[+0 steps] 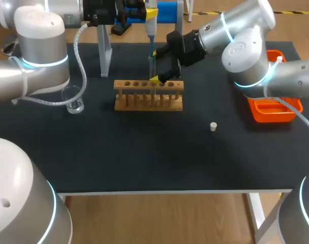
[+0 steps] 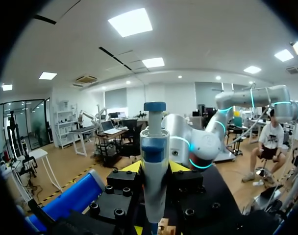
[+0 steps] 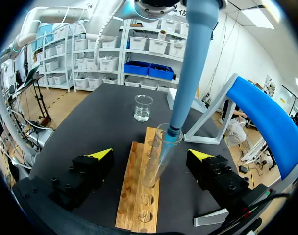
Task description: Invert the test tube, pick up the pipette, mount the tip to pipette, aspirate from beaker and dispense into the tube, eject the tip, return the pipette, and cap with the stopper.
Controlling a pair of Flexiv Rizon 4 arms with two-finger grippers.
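**Item under inspection:** the test tube [image 3: 158,159] stands mouth up in the wooden rack [image 3: 135,196] and leans slightly. The pipette [image 3: 192,63] descends from above, its lower end at the tube's mouth. A clear tip appears to run on inside the glass, but its depth cannot be confirmed.

**Step in hand, as judged:** dispensing into the tube.

**Grippers:**
- The left gripper [image 2: 155,167] is clamped on the pipette body, with a yellow-tipped finger against each side.
- The right gripper [image 3: 151,155] has its fingers apart, one on each side of the tube, and neither touches it. The tube sits roughly central between them.

**Recommendation:**
- Hold the pipette in line with the tube so the tip does not bear on the wall. With the tube leaning, a side load could rock it in its hole.
- The right gripper is well placed to steady the glass — if it closes, it should do so gently.
- Empty the pipette slowly and keep the tip below the rim.
- Lift straight up afterwards, not at an angle.

**Surroundings, from the head view:**
- The beaker [image 1: 73,99] is at nine o'clock from the rack, well apart.
- The pipette stand [image 1: 104,51] is at eleven o'clock, behind the rack.
- The stopper [image 1: 213,126] is at four o'clock, alone on the black mat.
- The orange tray [image 1: 274,109] is at three o'clock, near the table's edge.
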